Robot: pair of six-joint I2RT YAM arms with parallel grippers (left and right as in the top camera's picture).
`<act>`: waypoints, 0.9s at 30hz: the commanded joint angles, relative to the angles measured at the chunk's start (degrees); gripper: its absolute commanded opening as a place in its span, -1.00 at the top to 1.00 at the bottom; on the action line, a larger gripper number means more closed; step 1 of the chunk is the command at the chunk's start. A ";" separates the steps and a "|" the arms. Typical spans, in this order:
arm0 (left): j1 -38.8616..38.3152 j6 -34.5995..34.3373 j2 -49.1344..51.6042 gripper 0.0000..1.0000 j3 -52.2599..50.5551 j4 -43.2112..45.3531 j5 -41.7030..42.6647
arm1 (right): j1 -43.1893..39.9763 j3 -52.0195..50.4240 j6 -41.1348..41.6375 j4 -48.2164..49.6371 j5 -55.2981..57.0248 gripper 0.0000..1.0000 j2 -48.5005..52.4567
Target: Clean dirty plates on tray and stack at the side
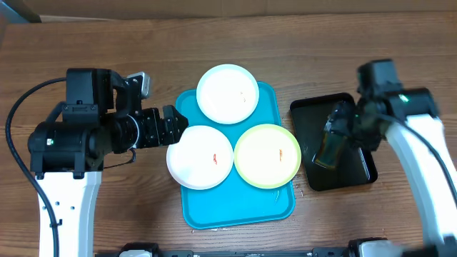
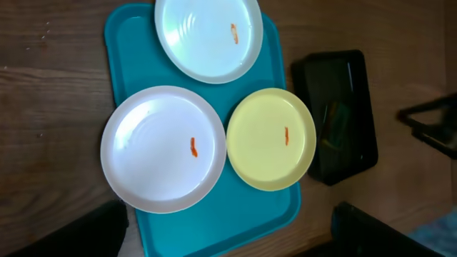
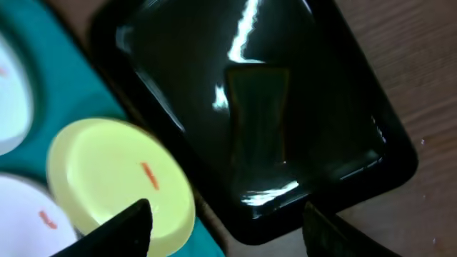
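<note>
Left wrist view: the left gripper (image 1: 177,126) shows its two fingers (image 2: 93,232) as dark shapes in the lower corners, set wide apart with nothing between them. The jaws are open. Directly below lies the near white plate (image 2: 163,148), then the yellow-green plate (image 2: 271,139) just beside it, then the far white plate (image 2: 208,36). All three rest on the turquoise tray (image 2: 136,57). Each carries one small red-orange smear. This view shows the far plate's smear plainly, whereas overhead it is barely visible.

Right wrist view: the right gripper (image 3: 225,221) has its fingers (image 3: 118,232) spread and holds nothing. Beneath them is the glossy black tray (image 3: 343,93), with a dark olive object (image 3: 258,118) lying in it, clear of both fingers. Overhead, the gripper covers part of that object, so its separation from the fingers cannot be confirmed there.

The overhead view alone shows both arms. The left gripper is at the near white plate's left edge, and the right gripper is above the black tray. It also shows each plate overhanging the turquoise tray's rim: the near white plate on the left, the yellow-green plate on the right, the far white plate at the far end. The black tray sits just right of the turquoise tray and apart from it.

The surface is a brown wood-grain table (image 1: 285,43). A pale strip runs beyond its far edge.
</note>
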 commanded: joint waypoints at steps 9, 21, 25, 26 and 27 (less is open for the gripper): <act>0.24 6.03 -9.81 -1.00 6.75 1.07 -1.88 | -2.73 -1.84 0.90 5.31 3.80 -0.08 18.97; 0.24 6.19 -10.43 -0.99 6.73 0.46 -3.13 | -6.80 -10.05 -8.63 19.85 -3.82 0.49 20.63; 0.24 6.21 -9.73 -0.94 6.73 0.48 -3.13 | -6.80 -10.10 -8.81 21.03 -4.74 0.92 20.61; 0.26 6.21 -9.55 -0.93 6.73 0.50 -3.10 | -6.80 -9.38 -8.81 20.65 -4.57 0.92 20.50; 0.24 6.21 -9.53 -0.93 6.73 0.50 -3.13 | -7.04 -8.61 -8.81 20.11 -4.57 0.92 20.44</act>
